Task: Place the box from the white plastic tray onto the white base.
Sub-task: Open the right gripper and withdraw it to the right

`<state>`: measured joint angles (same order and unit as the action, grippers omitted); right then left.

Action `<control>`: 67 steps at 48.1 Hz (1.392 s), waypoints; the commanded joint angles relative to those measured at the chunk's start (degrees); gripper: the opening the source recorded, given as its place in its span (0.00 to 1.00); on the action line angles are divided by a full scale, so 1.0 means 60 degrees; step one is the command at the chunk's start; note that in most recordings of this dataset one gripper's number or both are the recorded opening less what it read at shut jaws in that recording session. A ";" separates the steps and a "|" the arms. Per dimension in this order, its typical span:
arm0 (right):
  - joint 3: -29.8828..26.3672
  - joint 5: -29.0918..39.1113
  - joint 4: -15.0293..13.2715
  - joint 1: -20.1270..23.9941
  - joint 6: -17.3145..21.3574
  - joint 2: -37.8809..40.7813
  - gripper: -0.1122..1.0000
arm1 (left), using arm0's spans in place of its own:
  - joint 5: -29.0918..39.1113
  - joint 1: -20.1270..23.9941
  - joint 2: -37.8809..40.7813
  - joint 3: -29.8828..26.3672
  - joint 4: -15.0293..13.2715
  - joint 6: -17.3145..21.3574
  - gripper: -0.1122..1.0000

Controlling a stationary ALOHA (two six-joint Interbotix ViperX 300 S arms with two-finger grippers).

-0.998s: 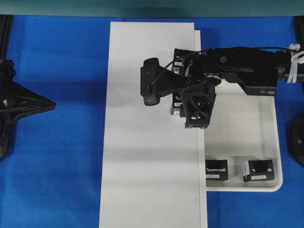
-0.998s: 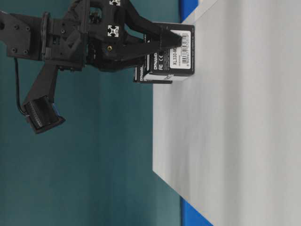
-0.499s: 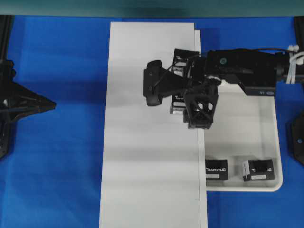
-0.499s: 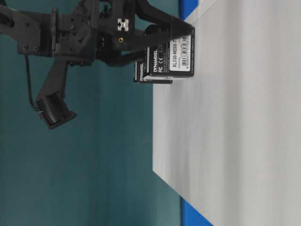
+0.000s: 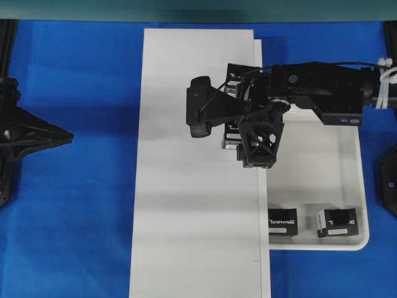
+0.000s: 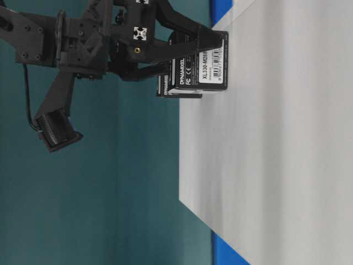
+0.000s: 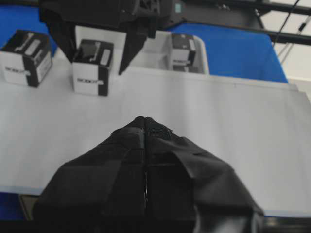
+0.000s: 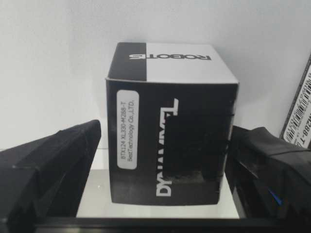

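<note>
Box (image 8: 167, 131) stands on the base (image 5: 186, 205), near its right edge, directly between the fingers of your right hand (image 8: 163, 194). That hand is spread wide, with a gap on each side of the box. A second box (image 7: 25, 57) stands just beside it on the base. Your left hand (image 7: 145, 160) is pressed together, well apart, beyond the base's opposite edge. Two more boxes lie in the tray (image 5: 347, 186).

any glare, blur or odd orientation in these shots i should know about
Table-level view: turned sideways, the white base runs vertically, evenly lit, label on the box readable. Right wrist view: sharp on that box, fingers dark and soft. Left wrist view: left gripper fills the foreground, nearly featureless black. Overhead view: soft shadow bands across the base, no harsh glare.
</note>
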<state>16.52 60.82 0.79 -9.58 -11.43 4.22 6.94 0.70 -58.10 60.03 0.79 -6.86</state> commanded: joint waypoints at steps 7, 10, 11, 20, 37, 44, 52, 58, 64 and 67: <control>-0.0059 -0.0103 0.0059 -0.0190 0.0146 -0.0908 0.99 | -0.0059 -0.0044 0.0088 -0.0234 0.0029 -0.0073 0.04; -0.0029 -0.0234 0.0059 -0.0322 0.0337 -0.1377 0.99 | -0.0073 -0.0044 0.0088 -0.0249 0.0029 -0.0103 0.04; -0.0015 -0.0264 0.0059 -0.0352 0.0366 -0.1509 0.99 | -0.0073 -0.0044 0.0088 -0.0249 0.0044 -0.0117 0.04; 0.0352 -0.0850 0.0117 -0.0645 0.0659 -0.2695 0.99 | -0.0044 -0.0044 0.0073 -0.0264 0.0044 -0.0132 0.04; 0.1772 -0.3164 0.0645 -0.0820 0.0776 -0.4966 0.99 | -0.0073 -0.0044 0.0103 -0.0249 0.0029 -0.0146 0.04; 0.2432 -0.3911 0.0864 -0.0776 0.0806 -0.5786 0.99 | -0.0308 -0.0059 0.0059 -0.0278 0.0029 -0.0146 0.04; 0.3047 -0.4541 0.1113 -0.0762 0.1260 -0.6753 0.99 | -0.0718 -0.0176 0.0044 -0.0278 0.0044 -0.0132 0.04; 0.3545 -0.4746 0.1084 -0.0762 0.1406 -0.7500 0.99 | -0.0747 -0.0234 0.0088 -0.0264 0.0029 -0.0146 0.04; 0.3911 -0.4761 0.0981 -0.0762 0.1392 -0.8247 0.99 | -0.0791 -0.0352 0.0088 -0.0278 0.0029 -0.0132 0.04; 0.4058 -0.4761 0.0981 -0.0762 0.1392 -0.8569 0.99 | -0.0806 -0.0425 0.0103 -0.0278 0.0029 -0.0132 0.04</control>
<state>40.69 32.87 6.68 -14.24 -3.08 -45.35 2.81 -1.32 -58.01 59.94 0.88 -7.65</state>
